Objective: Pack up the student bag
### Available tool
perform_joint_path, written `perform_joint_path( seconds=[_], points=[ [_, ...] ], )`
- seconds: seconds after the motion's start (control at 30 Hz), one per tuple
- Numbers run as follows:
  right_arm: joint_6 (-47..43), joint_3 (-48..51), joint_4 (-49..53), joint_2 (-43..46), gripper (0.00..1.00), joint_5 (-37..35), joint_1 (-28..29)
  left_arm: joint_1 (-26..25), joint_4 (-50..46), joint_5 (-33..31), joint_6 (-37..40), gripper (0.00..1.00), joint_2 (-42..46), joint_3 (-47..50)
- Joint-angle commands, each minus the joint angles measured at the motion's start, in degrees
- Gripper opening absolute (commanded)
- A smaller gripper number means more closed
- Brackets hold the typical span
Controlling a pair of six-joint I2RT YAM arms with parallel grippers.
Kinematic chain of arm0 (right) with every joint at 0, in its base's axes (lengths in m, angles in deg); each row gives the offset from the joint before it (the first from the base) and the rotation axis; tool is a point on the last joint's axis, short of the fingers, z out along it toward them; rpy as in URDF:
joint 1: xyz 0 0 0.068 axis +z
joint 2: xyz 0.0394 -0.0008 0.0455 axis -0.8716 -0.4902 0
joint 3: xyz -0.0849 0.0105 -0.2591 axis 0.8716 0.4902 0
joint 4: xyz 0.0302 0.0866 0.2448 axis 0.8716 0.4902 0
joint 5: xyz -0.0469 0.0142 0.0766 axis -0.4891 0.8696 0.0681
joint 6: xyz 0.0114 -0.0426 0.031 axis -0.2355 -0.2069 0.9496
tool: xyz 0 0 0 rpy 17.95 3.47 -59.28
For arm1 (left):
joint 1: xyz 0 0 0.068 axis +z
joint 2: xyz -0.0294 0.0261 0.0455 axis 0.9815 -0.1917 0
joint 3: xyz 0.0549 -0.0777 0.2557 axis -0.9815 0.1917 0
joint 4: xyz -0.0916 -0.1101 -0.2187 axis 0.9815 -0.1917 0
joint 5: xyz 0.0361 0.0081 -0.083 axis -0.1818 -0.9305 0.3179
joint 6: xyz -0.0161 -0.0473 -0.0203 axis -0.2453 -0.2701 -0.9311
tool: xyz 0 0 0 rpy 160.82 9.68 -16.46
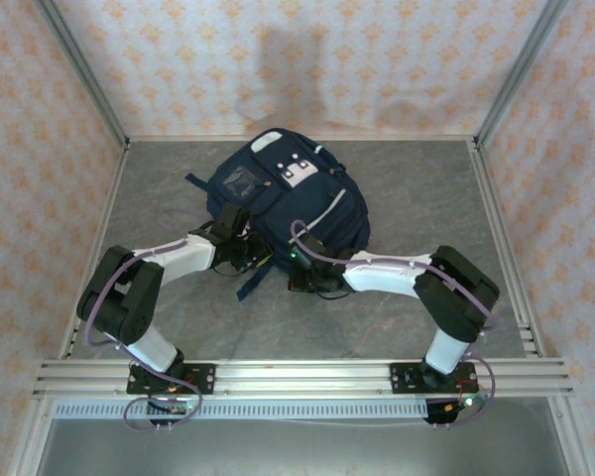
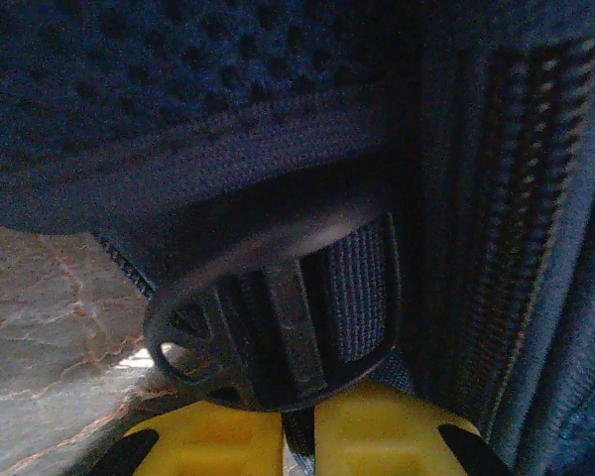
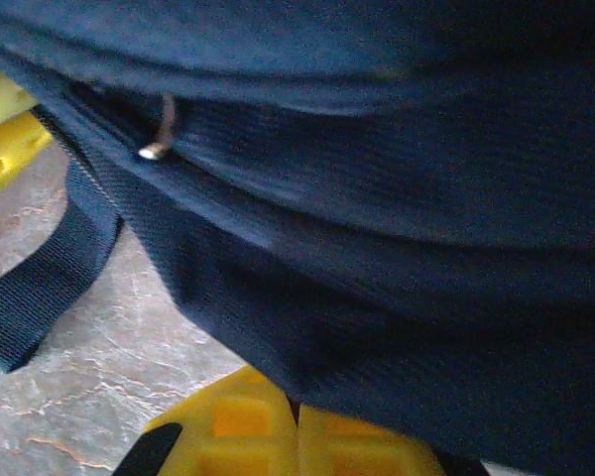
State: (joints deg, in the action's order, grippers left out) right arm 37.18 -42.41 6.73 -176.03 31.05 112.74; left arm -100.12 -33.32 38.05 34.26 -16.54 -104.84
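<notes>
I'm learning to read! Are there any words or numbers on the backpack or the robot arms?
No text can be read anywhere.
The white patches on the student bag: dark marks, too small to read.
The buckle: plain, no lettering.

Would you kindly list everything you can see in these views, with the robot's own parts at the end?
student bag: one, navy blue with white stripes, lying mid-table.
buckle: one, black, on the bag's webbing.
zip pull: one, silvery, at a bag seam.
loose straps: two, navy, lying on the table beside the bag.
table: one, grey, stone-patterned.
walls: three, pale with orange pattern, around the table.
rail: one, aluminium, near edge.
arms: two, white and black, left and right, both reaching to the bag.
left gripper: yellow fingers, closed on a dark strip under the buckle.
right gripper: yellow fingers, closed, apparently pinching bag fabric.
</notes>
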Motion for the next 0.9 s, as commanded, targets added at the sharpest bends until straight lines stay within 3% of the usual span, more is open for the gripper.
perform_joint_path(
  seconds=[0.0,0.33,0.5,0.67,0.73,0.87],
  points=[
    [-1.5,2.2,6.3,3.3,0.00,-3.8,-0.9,2.2,-3.9,-5.6,2.8,0.13,0.3,-0.2],
    [-7.6,3.3,10.6,5.0,0.00,-3.8,-2.4,5.6,-7.4,-6.3,5.6,0.12,2.6,0.2],
    [-13.4,-0.6,10.1,3.3,0.00,4.8,-2.5,9.5,-11.6,-6.9,9.3,0.12,4.5,-1.4],
    [-13.4,-7.0,10.4,-2.5,0.00,10.7,-2.3,14.0,-16.0,-6.5,13.5,0.13,4.9,-5.4],
    [-11.9,-8.7,8.8,-4.1,0.00,11.1,-2.3,14.6,-16.5,-5.1,13.9,0.18,5.3,-6.0],
    [-8.8,-10.7,6.6,-6.5,0.00,11.5,-2.1,14.1,-15.1,-0.3,9.5,0.38,9.0,-3.1]
  ],
)
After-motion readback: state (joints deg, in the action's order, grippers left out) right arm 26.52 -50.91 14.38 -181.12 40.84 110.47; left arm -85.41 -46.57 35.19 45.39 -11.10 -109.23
